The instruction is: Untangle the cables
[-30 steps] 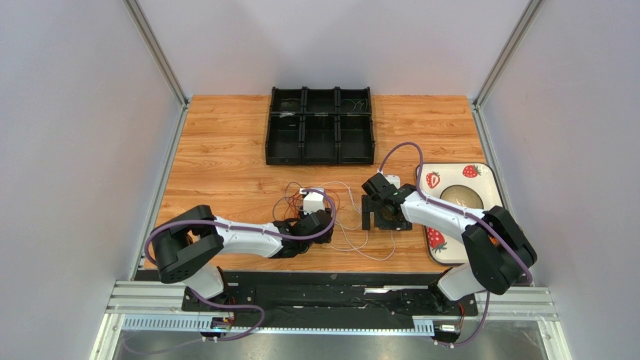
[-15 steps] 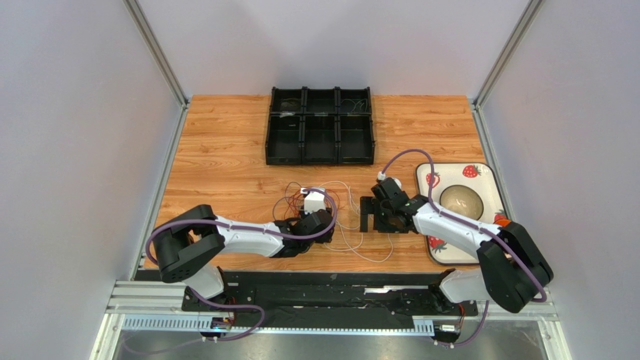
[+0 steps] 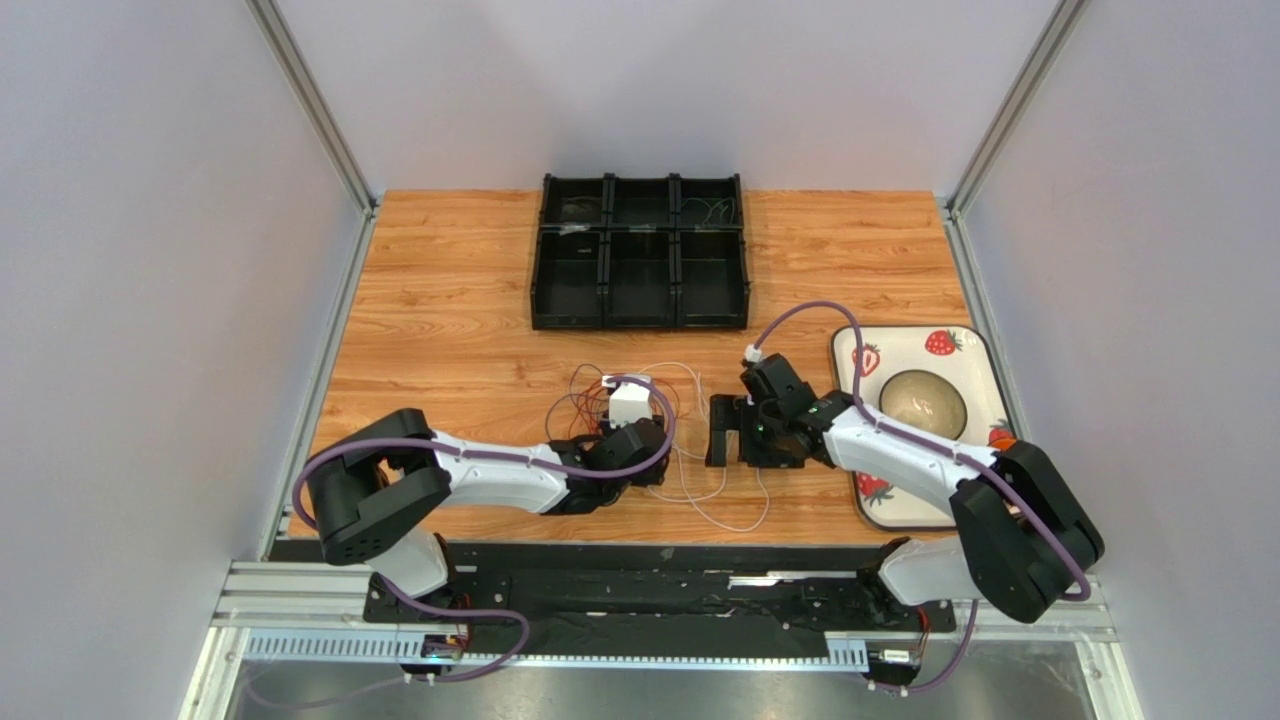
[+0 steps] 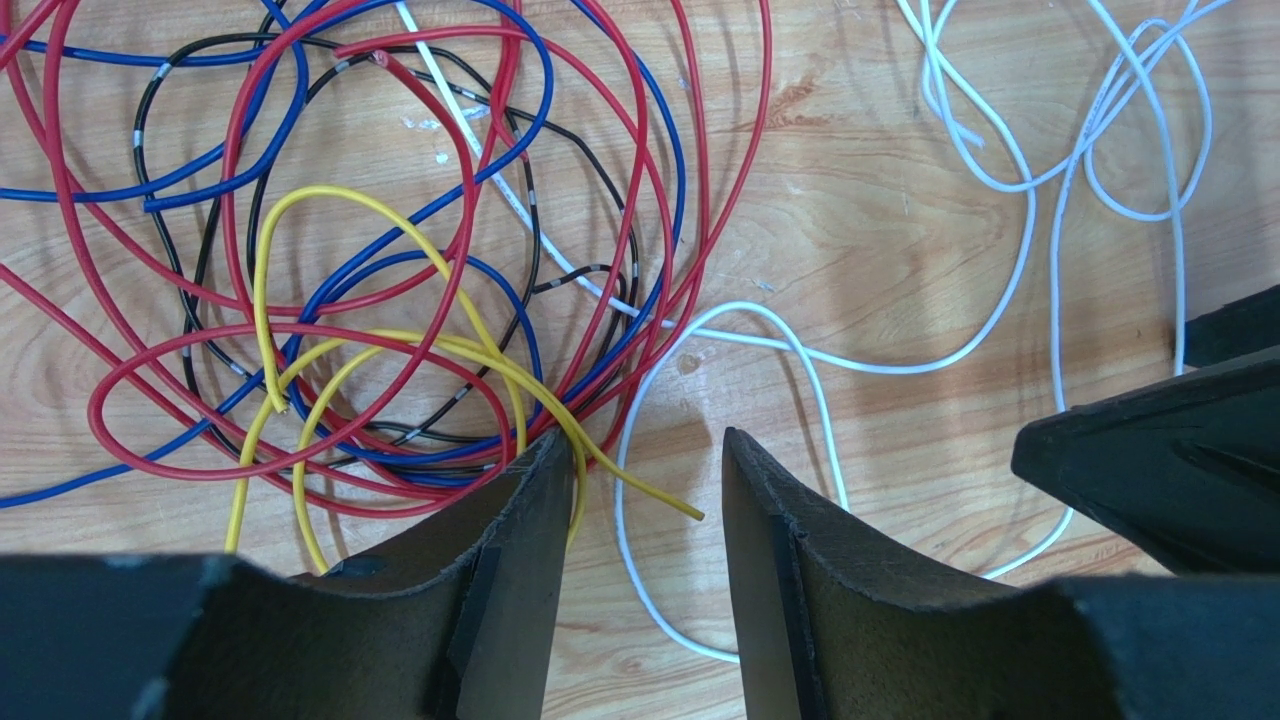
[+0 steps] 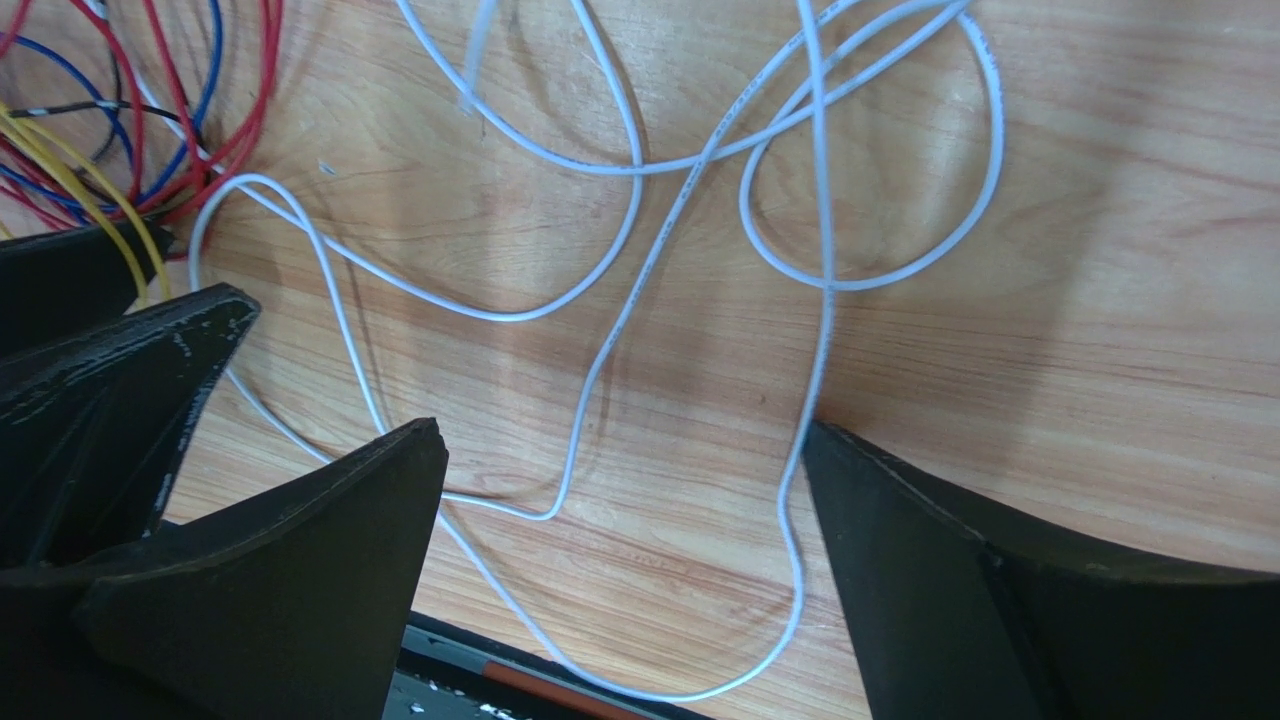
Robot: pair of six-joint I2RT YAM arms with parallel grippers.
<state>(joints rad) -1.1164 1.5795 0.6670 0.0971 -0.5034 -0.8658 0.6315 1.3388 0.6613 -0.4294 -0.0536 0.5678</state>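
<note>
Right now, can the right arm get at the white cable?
Probably yes. The right gripper hangs wide open directly over loops of the white cable, with strands lying inside its jaws and nothing covering them. The left gripper sits close beside it, which may crowd the approach.

So the right gripper [image 5: 624, 443] hangs over the wooden tabletop [image 5: 1082, 225] with its jaws spread wide apart. A white cable [image 5: 825, 278] sprawls in loose loops on the wood, right in the gap between them, and crosses itself a few times. Off to the left are the coloured cables [image 5: 203, 173], red, blue and yellow, all bunched up. The left gripper [image 5: 203, 263] sits right beside that bunch.
</note>
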